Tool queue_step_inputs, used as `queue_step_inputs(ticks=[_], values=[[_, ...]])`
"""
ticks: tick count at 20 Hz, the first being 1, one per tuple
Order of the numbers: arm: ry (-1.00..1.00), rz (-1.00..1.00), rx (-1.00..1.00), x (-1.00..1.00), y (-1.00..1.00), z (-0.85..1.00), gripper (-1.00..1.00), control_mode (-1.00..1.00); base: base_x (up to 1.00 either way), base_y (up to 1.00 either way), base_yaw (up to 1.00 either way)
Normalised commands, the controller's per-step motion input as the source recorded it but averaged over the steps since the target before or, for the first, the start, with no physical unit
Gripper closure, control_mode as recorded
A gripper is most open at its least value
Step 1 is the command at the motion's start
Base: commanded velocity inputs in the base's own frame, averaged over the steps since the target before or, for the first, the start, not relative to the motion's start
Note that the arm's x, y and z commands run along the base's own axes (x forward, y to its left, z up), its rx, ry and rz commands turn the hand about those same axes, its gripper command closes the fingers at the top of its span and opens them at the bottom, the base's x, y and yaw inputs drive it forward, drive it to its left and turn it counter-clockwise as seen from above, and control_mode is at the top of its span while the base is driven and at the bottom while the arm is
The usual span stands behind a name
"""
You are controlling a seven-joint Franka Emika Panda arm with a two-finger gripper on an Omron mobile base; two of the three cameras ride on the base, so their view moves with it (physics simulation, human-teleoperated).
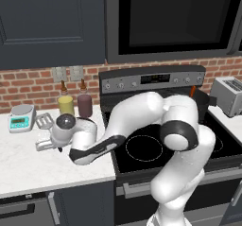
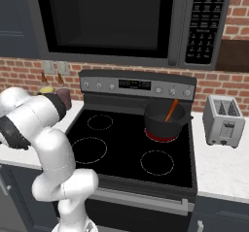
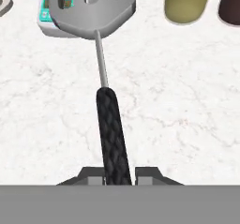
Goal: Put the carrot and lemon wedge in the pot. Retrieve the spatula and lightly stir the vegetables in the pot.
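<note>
The hand is clamped on the black handle of the spatula, gripping near the handle's end so the slotted silver head points away from it, free to reach down into the pot later. The spatula is held above the white desk, its head close to the small kitchen scale and to the left of the yellow bottle and the dark bottle.

The pot sits on the stove's rear right burner, well apart from the spatula, with the carrot leaning inside it, orange tip above the rim; the lemon wedge cannot be made out.

The arm folds low and far to the stove's left, elbow over the cooktop edge, forearm stretched across the desk, wrist low, with the hand in line with the handle.
</note>
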Motion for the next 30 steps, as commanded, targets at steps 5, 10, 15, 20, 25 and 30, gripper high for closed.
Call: queue_step_inputs(ticks=[5, 10, 15, 20, 25, 30], values=[[0.06, -0.08, 0.42, -0.82, -0.39, 1.0, 1.0, -1.0, 0.0, 0.0, 0.0], [0.28, -0.18, 0.52, -0.77, -0.5, 1.0, 1.0, -1.0, 0.0, 0.0, 0.0], [0.47, -0.26, 0.57, -0.57, -0.53, 1.0, 1.0, -1.0, 0.0, 0.0, 0.0], [0.51, -0.28, 0.54, -0.34, -0.48, 1.0, 1.0, -1.0, 0.0, 0.0, 0.0], [0.46, -0.3, 0.45, -0.29, -0.4, 1.0, 1.0, -1.0, 0.0, 0.0, 0.0], [0.41, -0.32, 0.35, -0.26, -0.39, 0.96, 1.0, -1.0, 0.0, 0.0, 0.0]])
